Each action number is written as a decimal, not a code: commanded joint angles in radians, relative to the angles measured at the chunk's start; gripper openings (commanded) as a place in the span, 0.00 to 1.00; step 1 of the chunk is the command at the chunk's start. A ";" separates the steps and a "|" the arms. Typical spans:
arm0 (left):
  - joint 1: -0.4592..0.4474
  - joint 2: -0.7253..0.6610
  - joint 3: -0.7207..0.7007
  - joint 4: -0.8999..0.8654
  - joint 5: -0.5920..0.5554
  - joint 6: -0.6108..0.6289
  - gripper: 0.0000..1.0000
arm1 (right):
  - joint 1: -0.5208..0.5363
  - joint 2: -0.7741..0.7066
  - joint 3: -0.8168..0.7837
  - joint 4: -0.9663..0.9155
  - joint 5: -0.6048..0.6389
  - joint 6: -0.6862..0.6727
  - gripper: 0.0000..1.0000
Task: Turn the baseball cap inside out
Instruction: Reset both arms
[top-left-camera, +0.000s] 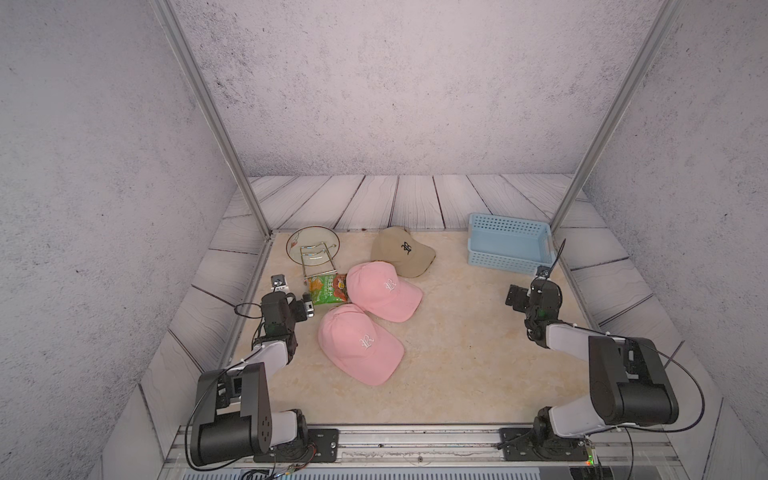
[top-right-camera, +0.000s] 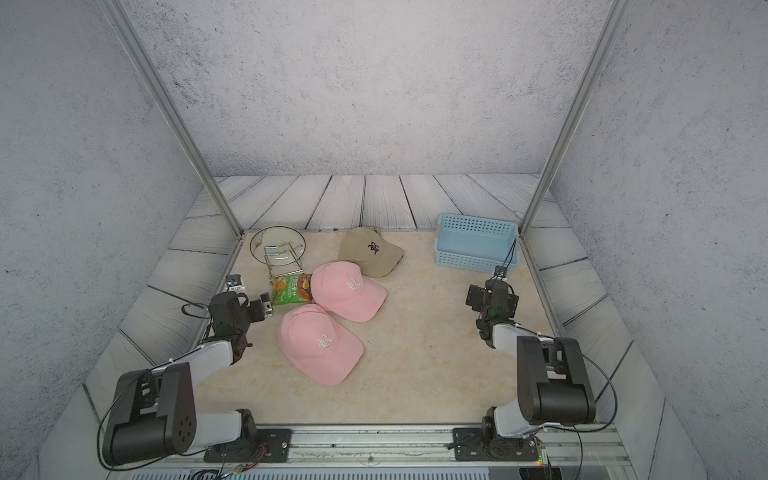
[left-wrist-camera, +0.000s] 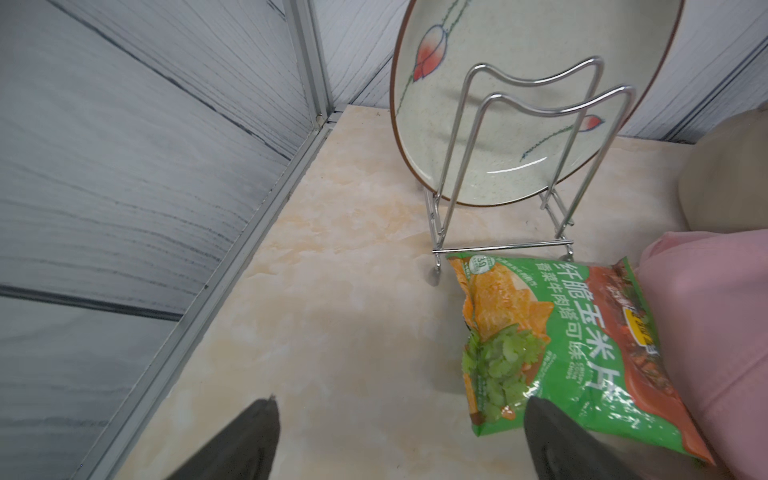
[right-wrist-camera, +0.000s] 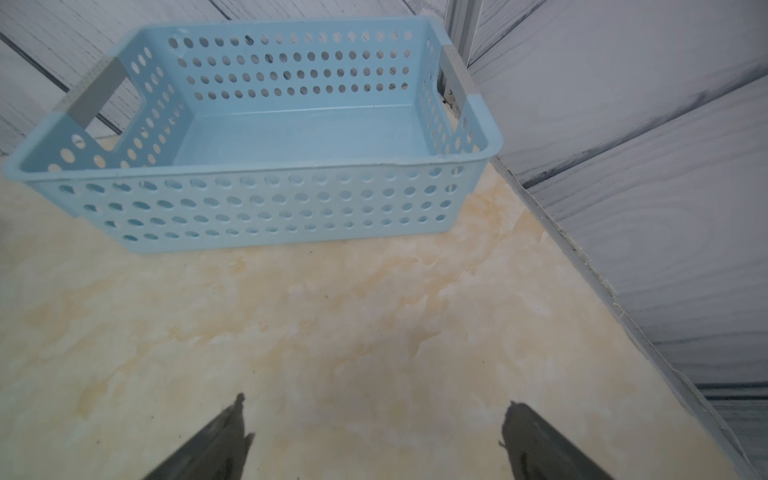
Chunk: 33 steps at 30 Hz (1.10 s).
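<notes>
I'm seeing both jaws spread and empty: left gripper (left-wrist-camera: 401, 401) hovering just beside the snack bag (top-left-camera: 328, 289), right gripper (right-wrist-camera: 376, 401) well apart from it. The near pink cap (top-left-camera: 359, 343) is lying crown-up beside that bag, touching a second pink cap (top-left-camera: 384, 291); grabbing carelessly, I'm risking dragging both.

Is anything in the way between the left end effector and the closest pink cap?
Nothing visible. The left end effector, open, sits beside the near pink cap with only table between. The snack bag lies ahead of it, toward the far pink cap, off that path.
</notes>
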 joint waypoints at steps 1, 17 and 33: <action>0.008 -0.035 -0.061 0.145 0.070 -0.022 0.98 | -0.003 -0.034 -0.055 0.136 -0.049 -0.022 1.00; -0.018 0.217 -0.067 0.423 0.137 -0.019 0.98 | -0.004 0.045 -0.117 0.310 -0.145 -0.074 1.00; -0.063 0.207 0.016 0.258 0.054 0.009 0.98 | -0.002 0.074 -0.147 0.425 -0.147 -0.081 1.00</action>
